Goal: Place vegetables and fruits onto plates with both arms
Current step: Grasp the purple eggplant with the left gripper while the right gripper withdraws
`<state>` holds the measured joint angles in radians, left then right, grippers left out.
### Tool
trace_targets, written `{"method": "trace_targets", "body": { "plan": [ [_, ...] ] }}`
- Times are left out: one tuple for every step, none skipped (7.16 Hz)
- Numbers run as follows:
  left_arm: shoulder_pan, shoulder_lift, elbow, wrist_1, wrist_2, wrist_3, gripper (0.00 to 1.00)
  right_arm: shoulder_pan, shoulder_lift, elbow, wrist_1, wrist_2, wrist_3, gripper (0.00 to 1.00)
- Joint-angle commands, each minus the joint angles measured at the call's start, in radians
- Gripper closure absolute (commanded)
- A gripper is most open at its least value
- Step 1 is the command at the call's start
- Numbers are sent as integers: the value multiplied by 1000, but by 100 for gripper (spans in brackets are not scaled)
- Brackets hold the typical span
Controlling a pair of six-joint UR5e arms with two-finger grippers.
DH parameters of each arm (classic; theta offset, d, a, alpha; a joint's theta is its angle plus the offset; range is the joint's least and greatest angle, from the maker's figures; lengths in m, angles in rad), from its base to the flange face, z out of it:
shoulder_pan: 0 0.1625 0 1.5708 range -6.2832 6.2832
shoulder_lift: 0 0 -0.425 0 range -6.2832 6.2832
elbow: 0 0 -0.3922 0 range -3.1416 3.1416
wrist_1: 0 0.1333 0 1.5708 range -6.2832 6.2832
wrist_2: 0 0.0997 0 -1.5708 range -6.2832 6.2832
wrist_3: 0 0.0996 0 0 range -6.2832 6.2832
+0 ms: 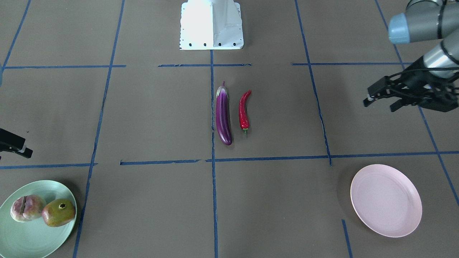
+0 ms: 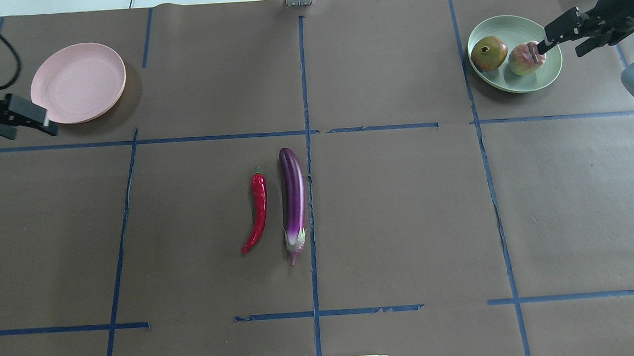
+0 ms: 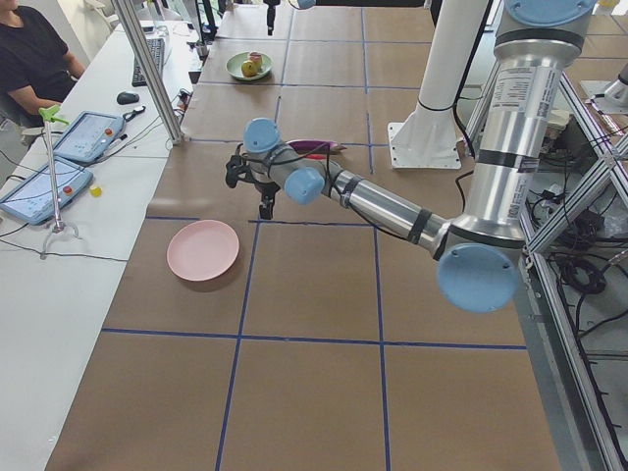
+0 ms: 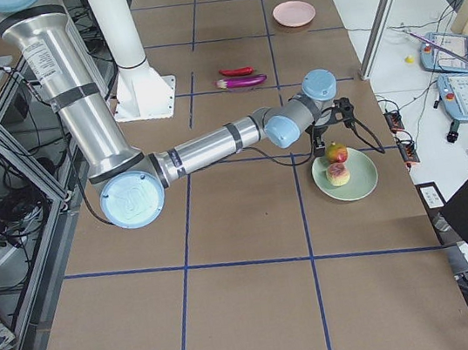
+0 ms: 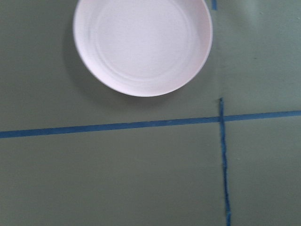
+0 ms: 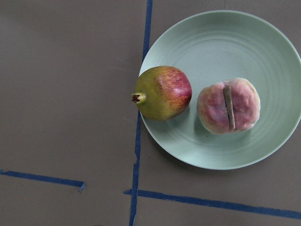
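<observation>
The purple eggplant (image 2: pixel 293 198) and the red chili pepper (image 2: pixel 259 210) lie side by side on the table's middle, also in the front view as eggplant (image 1: pixel 223 114) and chili (image 1: pixel 244 111). The pink-and-pale grooved fruit (image 2: pixel 526 59) and the red-and-green crowned fruit (image 2: pixel 489 53) sit on the mint green plate (image 2: pixel 520 80). The pink plate (image 2: pixel 77 82) is empty. My left gripper (image 2: pixel 28 129) is open and empty, hovering beside the pink plate. My right gripper (image 2: pixel 559 50) is open and empty above the mint plate, by the grooved fruit.
The white robot base (image 1: pixel 211 25) stands at the table's near-robot edge. Blue tape lines (image 2: pixel 307 145) divide the brown table. An operator (image 3: pixel 29 64) sits at a side desk with tablets (image 3: pixel 44 186). Metal posts (image 3: pixel 147 69) stand beside the table.
</observation>
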<state>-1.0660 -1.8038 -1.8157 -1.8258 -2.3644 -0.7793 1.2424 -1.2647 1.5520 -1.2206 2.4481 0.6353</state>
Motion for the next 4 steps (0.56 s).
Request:
{"method": "trace_targets", "body": {
  "plan": [
    [263,-197,15,11,217,-335,0,-18,-25,40,1,19,3,0],
    [346,-327,91,57,300,-459,0,-21,-27,42,3,20,3,0],
    [429,-455,205,84,426,-512,0,-27,-27,42,3,20,3,0],
    [478,-539,296,82,480,-517,0,-38,-27,42,4,19,4,0]
  ]
}}
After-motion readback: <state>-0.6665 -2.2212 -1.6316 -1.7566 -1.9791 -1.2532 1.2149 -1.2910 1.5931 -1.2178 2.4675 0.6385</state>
